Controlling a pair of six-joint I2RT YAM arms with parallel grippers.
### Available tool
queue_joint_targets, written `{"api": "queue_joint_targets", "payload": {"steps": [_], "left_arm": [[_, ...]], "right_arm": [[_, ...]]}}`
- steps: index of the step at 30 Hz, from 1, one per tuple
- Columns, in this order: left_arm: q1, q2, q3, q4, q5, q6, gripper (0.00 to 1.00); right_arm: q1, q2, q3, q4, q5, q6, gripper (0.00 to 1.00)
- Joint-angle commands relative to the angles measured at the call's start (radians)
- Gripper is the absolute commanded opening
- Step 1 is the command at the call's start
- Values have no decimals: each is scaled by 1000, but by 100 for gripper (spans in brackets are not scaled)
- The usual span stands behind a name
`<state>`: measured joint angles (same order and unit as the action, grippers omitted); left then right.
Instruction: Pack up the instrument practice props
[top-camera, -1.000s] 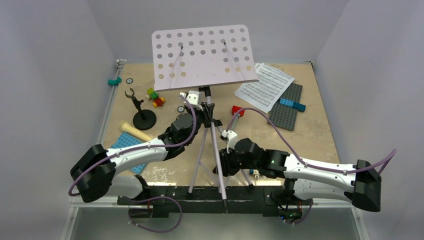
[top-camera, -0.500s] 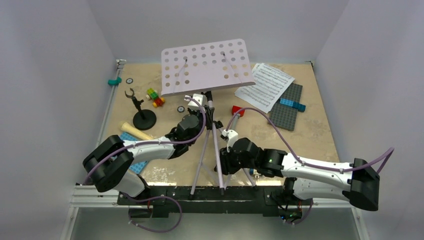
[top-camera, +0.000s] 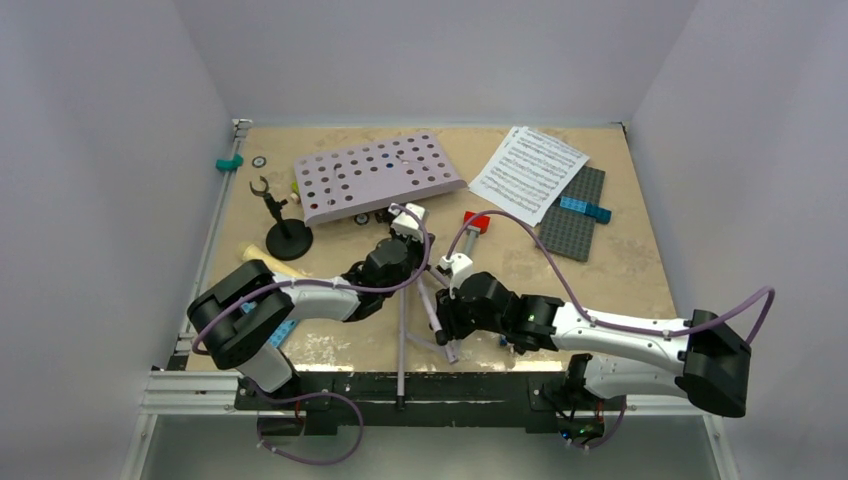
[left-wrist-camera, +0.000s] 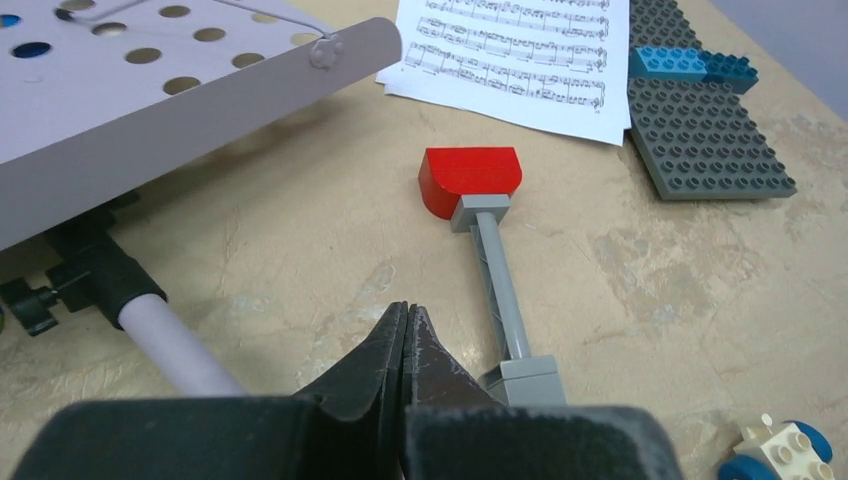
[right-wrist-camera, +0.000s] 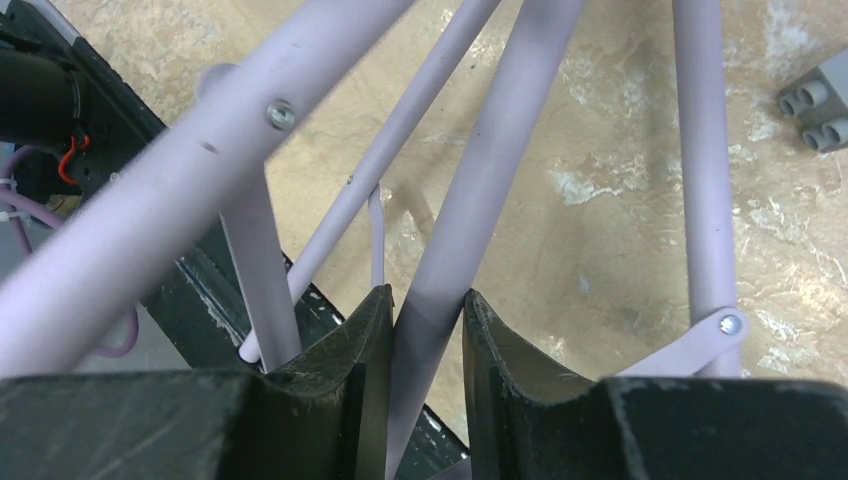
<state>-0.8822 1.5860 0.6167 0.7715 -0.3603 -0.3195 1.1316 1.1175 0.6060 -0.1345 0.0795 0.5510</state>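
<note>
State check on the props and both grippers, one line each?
music stand: lying over, desk end far, legs toward the near edge
sheet music: lying flat, face up
mic stand: upright, clip empty
toy microphone: lying on its side
left gripper: shut, empty
right gripper: shut on a music stand tube

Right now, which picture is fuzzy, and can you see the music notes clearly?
Left wrist view: the sheet music looks sharp, staves clear; a soft shadow lies under the music stand. Right wrist view: the stand's tubes fill the picture close to the right hand, slightly soft. Top view: even light, no glare, notes too small to read.
</note>
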Motion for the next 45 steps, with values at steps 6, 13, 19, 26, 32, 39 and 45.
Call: {"api": "queue_joint_targets", "payload": {"steps": [6,13,19,26,32,39,45], "left_arm": [[3,-6,-9,8,49,4,0],[8,-70,21,-92,73,3,13],[8,-174,72,-217,111,4,53],[8,-274,131,-352,127,2,65],[8,-398,133,-557,69,-93,67],[6,-537,77,-818,58,-299,69],[5,-617,-50,-857,140,-442,71]], "right_arm": [[8,-4,31,240,-7,-63,0],[9,6,-13,167,66,-58,11],[8,-45,-37,107,106,-54,45],[8,-101,43,-113,225,-86,54],[-13,-195,190,-355,414,-163,60],[-214,-225,374,-371,40,-193,67],[-296,-54,486,-432,-339,-200,81]]}}
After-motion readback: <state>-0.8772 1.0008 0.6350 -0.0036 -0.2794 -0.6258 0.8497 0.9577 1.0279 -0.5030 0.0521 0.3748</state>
